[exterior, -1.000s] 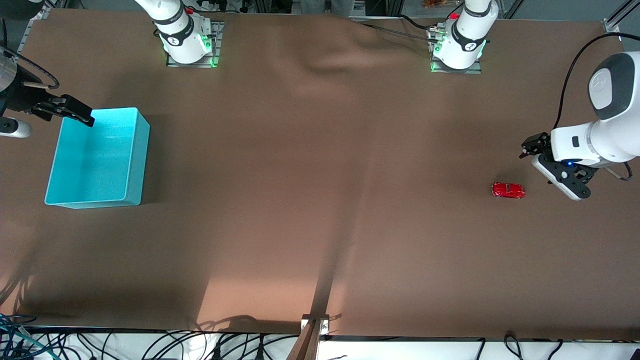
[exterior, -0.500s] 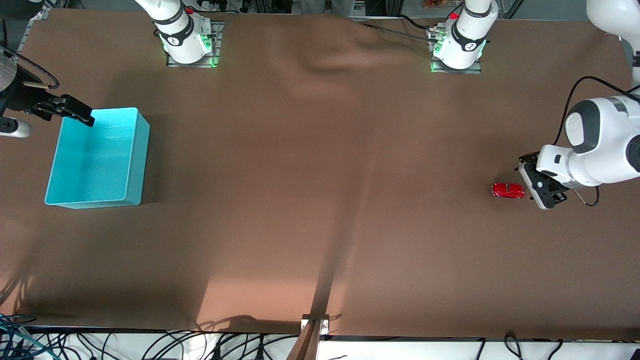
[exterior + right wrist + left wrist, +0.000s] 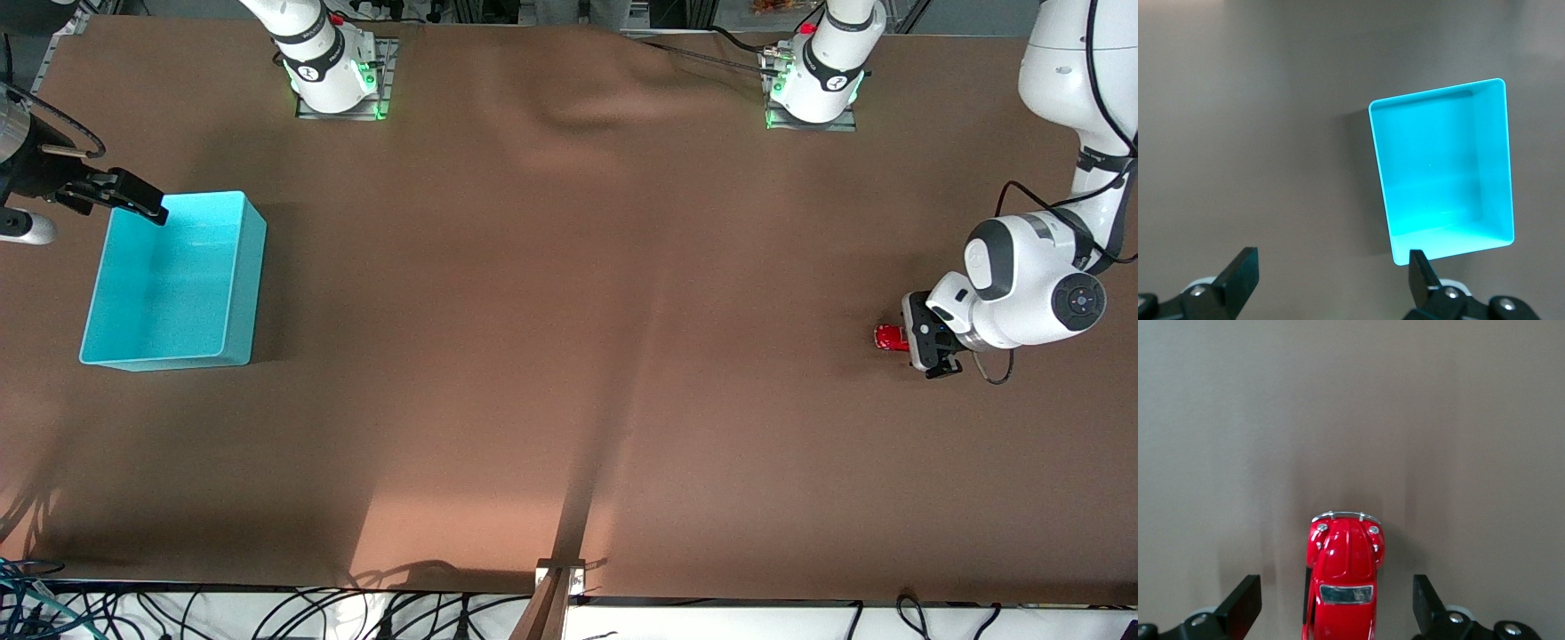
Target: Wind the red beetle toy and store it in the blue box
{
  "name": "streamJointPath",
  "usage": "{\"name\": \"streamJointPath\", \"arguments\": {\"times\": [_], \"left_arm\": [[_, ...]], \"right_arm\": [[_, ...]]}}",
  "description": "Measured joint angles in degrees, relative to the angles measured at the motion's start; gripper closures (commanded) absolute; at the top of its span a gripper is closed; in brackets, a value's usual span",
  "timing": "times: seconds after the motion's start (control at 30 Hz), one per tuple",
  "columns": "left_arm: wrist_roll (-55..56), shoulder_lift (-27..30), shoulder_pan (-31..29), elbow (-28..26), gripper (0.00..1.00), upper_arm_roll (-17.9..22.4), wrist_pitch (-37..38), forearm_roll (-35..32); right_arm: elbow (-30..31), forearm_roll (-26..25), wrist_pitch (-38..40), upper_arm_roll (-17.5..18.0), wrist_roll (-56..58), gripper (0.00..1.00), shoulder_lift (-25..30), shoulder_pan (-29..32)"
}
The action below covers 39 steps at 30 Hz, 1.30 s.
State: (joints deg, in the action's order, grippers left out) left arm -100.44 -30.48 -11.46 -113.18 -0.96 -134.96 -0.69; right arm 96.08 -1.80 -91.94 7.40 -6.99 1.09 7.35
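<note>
Swinging in from the counter's edge, the left gripper (image 3: 1337,613) is now hanging over the red beetle toy (image 3: 1341,583), fingers (image 3: 1239,608) spread either side, readying a grasp. Over by the blue box (image 3: 173,283), the right gripper (image 3: 1328,287) is waiting, fingers spread, empty.

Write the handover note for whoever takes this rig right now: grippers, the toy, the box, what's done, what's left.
Left gripper: open, low over the red beetle toy, one finger on each side of it, not closed on it.
Right gripper: open, empty, waiting above the table by the blue box.
Toy: on the table at the left arm's end.
Box: at the right arm's end, nothing in it.
Done: left gripper lined up on the toy.
Left: grasp, wind, carry to the box, drop in.
</note>
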Motion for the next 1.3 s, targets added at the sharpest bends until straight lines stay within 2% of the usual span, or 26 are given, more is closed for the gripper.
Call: {"name": "streamJointPath", "arguments": {"times": [0.43,0.5,0.57,0.73,0.8,0.83,0.93,1.3], "left_arm": [[-5.5,0.3,0.0,0.0,0.01,-0.1,-0.2,-6.6],[-5.8,0.3,0.0,0.0,0.07,-0.1,-0.2,-6.6],[-5.9,0.3,0.0,0.0,0.26,-0.1,-0.2,-6.6],[-5.9,0.2,0.0,0.0,0.49,-0.1,-0.2,-6.6],[-5.9,0.2,0.0,-0.1,0.72,-0.1,-0.2,-6.6],[-5.9,0.2,0.0,-0.1,0.78,-0.1,-0.2,-6.6],[-5.9,0.2,0.0,-0.1,0.85,-0.1,-0.2,-6.6],[-2.9,0.3,-0.5,-0.1,0.91,-0.1,-0.2,-6.6]], "right_arm": [[0.0,0.0,0.0,0.0,0.0,0.00,0.0,0.0],[0.0,0.0,0.0,0.0,0.0,0.00,0.0,0.0],[0.0,0.0,0.0,0.0,0.0,0.00,0.0,0.0],[0.0,0.0,0.0,0.0,0.0,0.00,0.0,0.0],[0.0,0.0,0.0,0.0,0.0,0.00,0.0,0.0],[0.0,0.0,0.0,0.0,0.0,0.00,0.0,0.0],[0.0,0.0,0.0,0.0,0.0,0.00,0.0,0.0],[0.0,0.0,0.0,0.0,0.0,0.00,0.0,0.0]]}}
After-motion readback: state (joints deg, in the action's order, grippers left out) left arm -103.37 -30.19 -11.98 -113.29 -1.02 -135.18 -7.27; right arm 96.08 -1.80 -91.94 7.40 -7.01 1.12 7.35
